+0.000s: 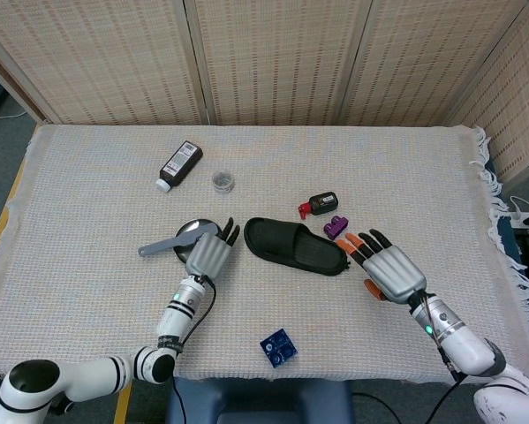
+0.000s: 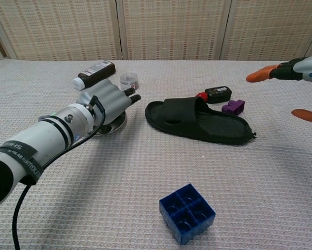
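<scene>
My left hand (image 1: pixel 209 254) hovers over the right edge of a small metal dish (image 1: pixel 190 231) with a grey utensil lying on it. Its fingers are stretched out toward the toe of a black slipper (image 1: pixel 295 246) and hold nothing. In the chest view the left hand (image 2: pixel 106 100) hides most of the dish (image 2: pixel 115 125). My right hand (image 1: pixel 390 272) is open just right of the slipper's heel, palm down and empty. Only the orange-tipped fingers of the right hand (image 2: pixel 281 73) show at the chest view's right edge.
A brown bottle (image 1: pixel 179 164) lies at the back left beside a small clear jar (image 1: pixel 222 181). A black and red object (image 1: pixel 320 204) and a purple block (image 1: pixel 336 226) sit behind the slipper. A blue block (image 1: pixel 279 345) is near the front edge.
</scene>
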You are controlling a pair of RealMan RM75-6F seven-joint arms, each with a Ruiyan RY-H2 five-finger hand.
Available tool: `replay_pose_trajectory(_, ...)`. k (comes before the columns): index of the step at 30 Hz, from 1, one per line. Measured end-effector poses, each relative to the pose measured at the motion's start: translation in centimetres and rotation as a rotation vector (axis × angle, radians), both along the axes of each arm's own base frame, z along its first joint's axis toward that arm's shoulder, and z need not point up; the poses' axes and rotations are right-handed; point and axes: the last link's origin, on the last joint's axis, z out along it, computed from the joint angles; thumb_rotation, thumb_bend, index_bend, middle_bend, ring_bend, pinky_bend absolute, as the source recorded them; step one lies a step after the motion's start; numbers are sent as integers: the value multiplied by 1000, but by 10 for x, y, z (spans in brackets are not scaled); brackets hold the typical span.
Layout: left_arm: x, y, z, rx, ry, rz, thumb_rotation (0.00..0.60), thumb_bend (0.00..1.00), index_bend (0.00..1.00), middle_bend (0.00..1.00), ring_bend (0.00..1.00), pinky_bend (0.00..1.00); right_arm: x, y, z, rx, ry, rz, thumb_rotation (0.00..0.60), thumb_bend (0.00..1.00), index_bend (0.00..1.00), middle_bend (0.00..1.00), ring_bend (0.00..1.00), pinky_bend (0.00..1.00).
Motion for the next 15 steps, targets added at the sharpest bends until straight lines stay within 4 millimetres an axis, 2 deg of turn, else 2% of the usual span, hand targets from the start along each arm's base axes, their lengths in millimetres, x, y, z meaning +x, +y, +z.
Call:
replay_pose_trajectory(2,5,-7,8,-23,-62,0,600,308,0,1,586,954,-2,3,3,-12,-12,-5,600,418,0,0,0,0)
replay_pose_trajectory(3,7,-10,12,-36,-95,1,600,307,0,1,505,896,-4,5,5,-22,-22,-10,600,417,0,0,0,0)
replay_pose_trajectory(5,8,-21,27,-68,-188,4,600,307,0,0,339,732,-8,10,9,-45,-34,-17,600,414,0,0,0,0)
replay_pose_trajectory(7,6,-33,43,-100,-285,13,600,306,0,0,147,494,-15,20,14,-79,-50,-24,600,406,0,0,0,0)
replay_pose_trajectory(8,1,-41,54,-119,-353,23,600,306,0,0,99,419,-19,25,17,-97,-57,-27,600,391,0,0,0,0)
replay_pose_trajectory(10,-12,-52,71,-136,-451,46,600,306,0,0,52,312,-30,40,24,-143,-77,-38,600,362,0,0,0,0)
replay_pose_trajectory(11,-25,-58,82,-141,-514,66,600,305,0,0,43,279,-35,48,27,-165,-86,-43,600,348,0,0,0,0)
replay_pose_trajectory(15,-76,-80,117,-139,-732,152,600,303,0,0,28,199,-67,90,38,-271,-108,-85,600,308,0,0,0,0)
